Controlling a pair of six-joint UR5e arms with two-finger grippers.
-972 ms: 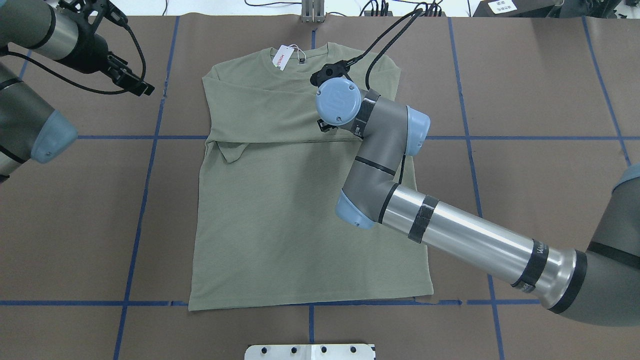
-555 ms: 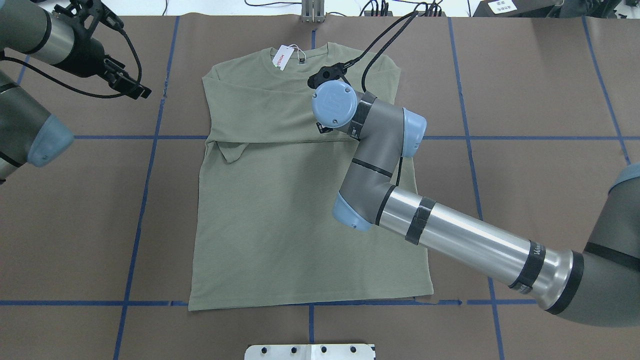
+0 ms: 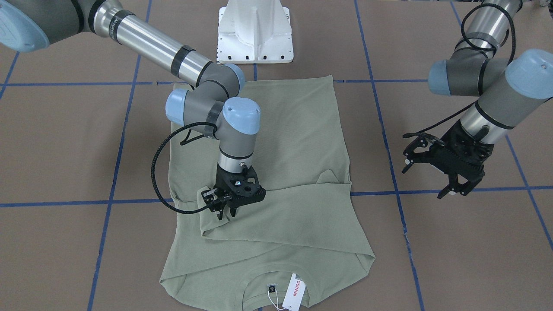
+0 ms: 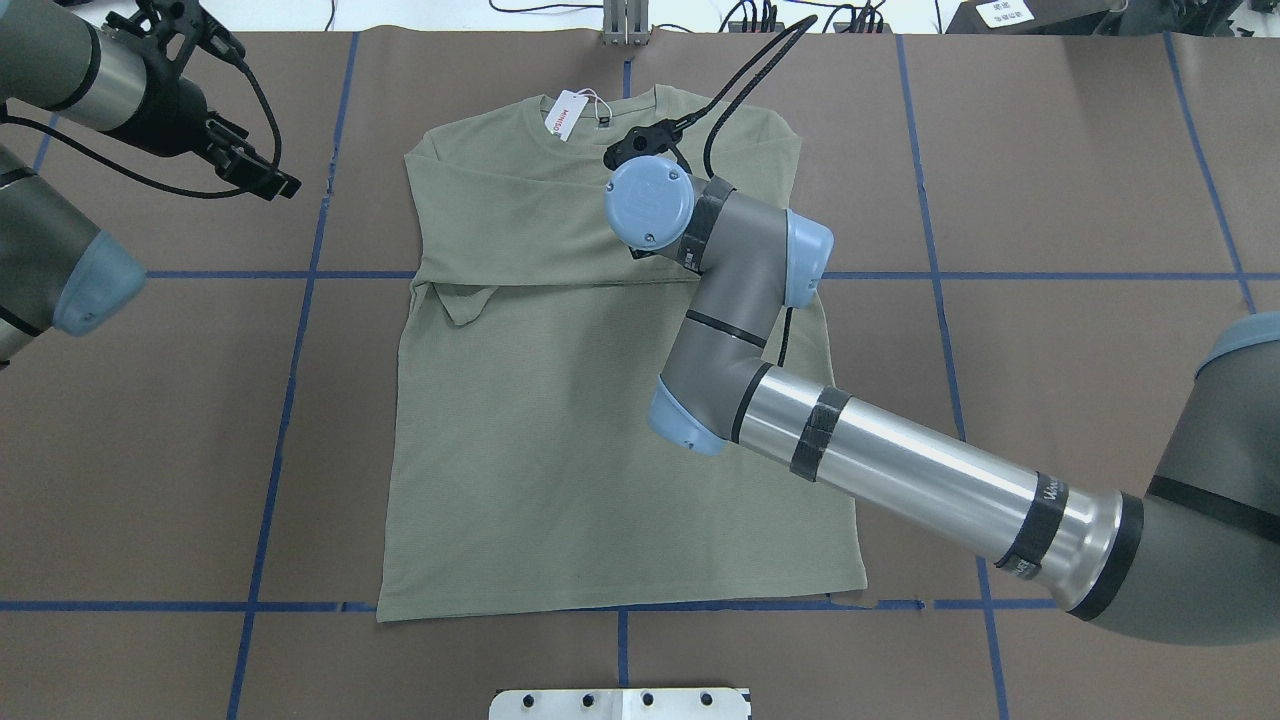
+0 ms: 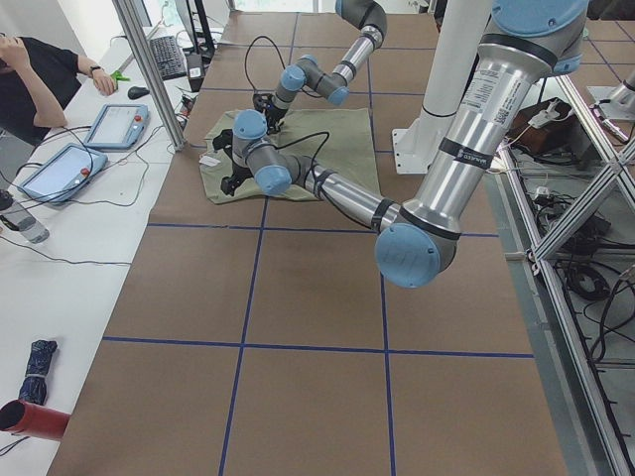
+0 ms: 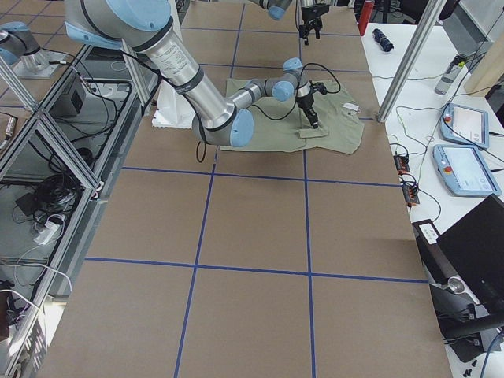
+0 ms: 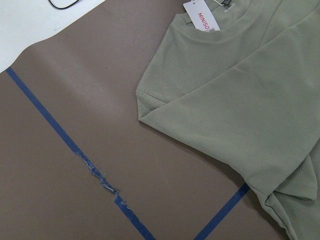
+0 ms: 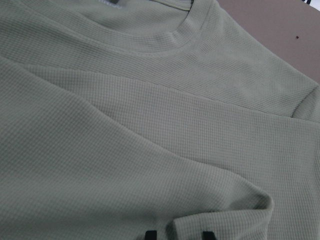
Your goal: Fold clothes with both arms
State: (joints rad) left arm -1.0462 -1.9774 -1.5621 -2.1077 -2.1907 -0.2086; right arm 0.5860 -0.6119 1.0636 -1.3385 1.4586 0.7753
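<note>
The pale green shirt (image 4: 560, 450) lies flat on the brown table, neck and white hang tag (image 4: 566, 115) at the far edge. One sleeve is folded across the chest (image 3: 302, 224). My right gripper (image 3: 226, 212) points down at that sleeve's end, its fingers close together. In the right wrist view a small ridge of fabric (image 8: 220, 200) sits between the fingertips (image 8: 150, 234). From overhead the right wrist (image 4: 648, 200) hides this gripper. My left gripper (image 3: 425, 179) hangs open and empty above bare table, beside the shirt's left shoulder (image 7: 150, 95).
Blue tape lines (image 4: 290, 330) grid the table. The white pedestal base (image 3: 255, 30) stands near the shirt's hem. A metal plate (image 4: 620, 703) sits at the near edge. A person (image 5: 40, 74) and tablets (image 5: 114, 124) are beyond the far edge.
The right wrist has moved only slightly left over the chest. The left gripper has barely moved. The shirt's outline looks unchanged.
</note>
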